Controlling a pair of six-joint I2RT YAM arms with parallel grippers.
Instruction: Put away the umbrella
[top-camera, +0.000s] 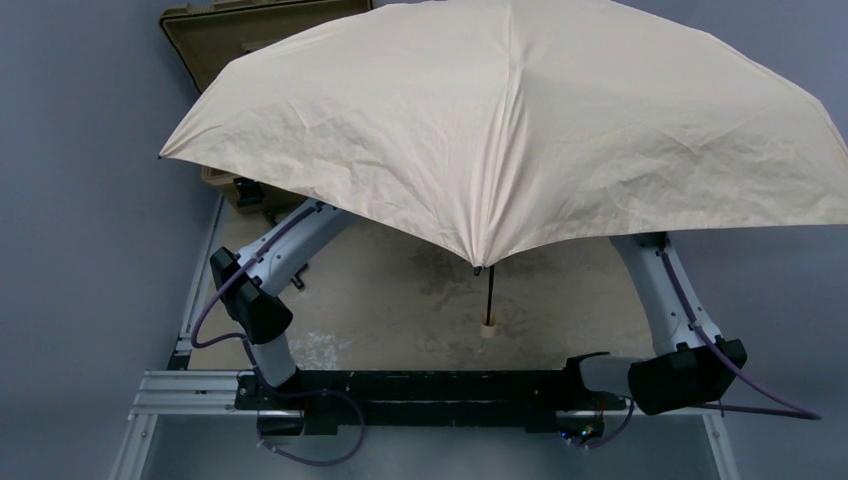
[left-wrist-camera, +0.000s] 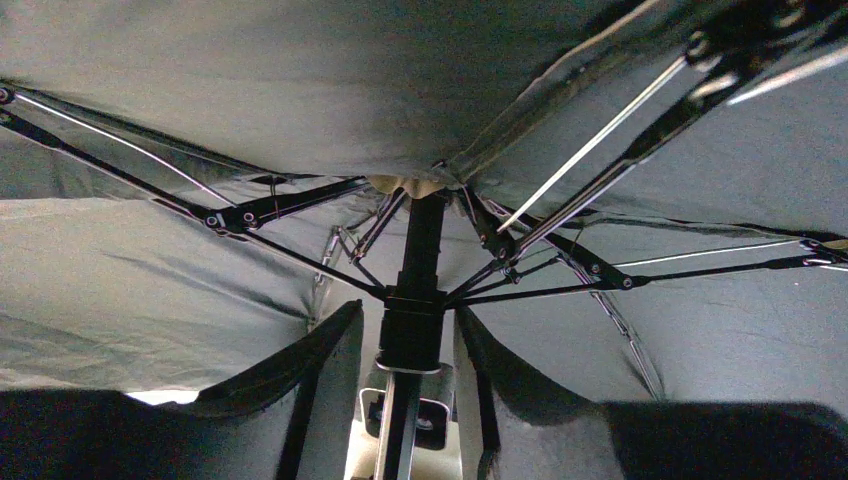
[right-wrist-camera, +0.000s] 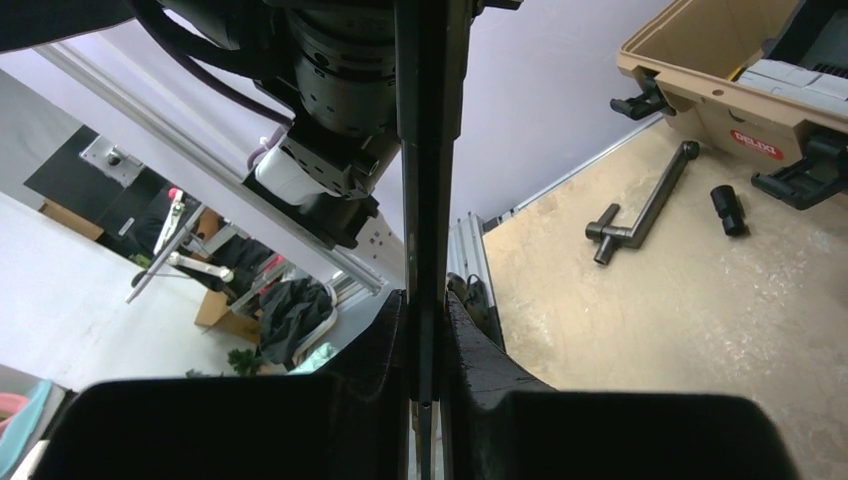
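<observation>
1. Pinching the thin dark shaft (right-wrist-camera: 425, 150) of the umbrella (top-camera: 500, 120), the right tool (right-wrist-camera: 425, 305) has both fingers pressed together on it. The shaft runs straight up between them in the right wrist view.
2. The left tool (left-wrist-camera: 408, 315) sits under the canopy with its fingers spread to either side of the dark runner (left-wrist-camera: 412, 345) on the same shaft. A narrow strip of fabric shows on each side, so they flank it without clamping.
3. Thin dark ribs (left-wrist-camera: 290, 204) fan out from the shaft just beyond the left tool, with the beige fabric stretched fully open over them.
4. From above, the open canopy hides both tools. Only the shaft's lower end and the pale handle (top-camera: 487, 328) show under its near edge, pointing toward the arm bases.
5. A tan hard case (right-wrist-camera: 705, 112) stands open at the far left of the counter (right-wrist-camera: 700, 320), well apart from the right tool and partly under the canopy's far edge. What lies inside cannot be told.
6. Near the case, a dark T-shaped bar (right-wrist-camera: 650, 196) and a small dark cylinder (right-wrist-camera: 728, 208) lie on the counter, apart from each other.
</observation>
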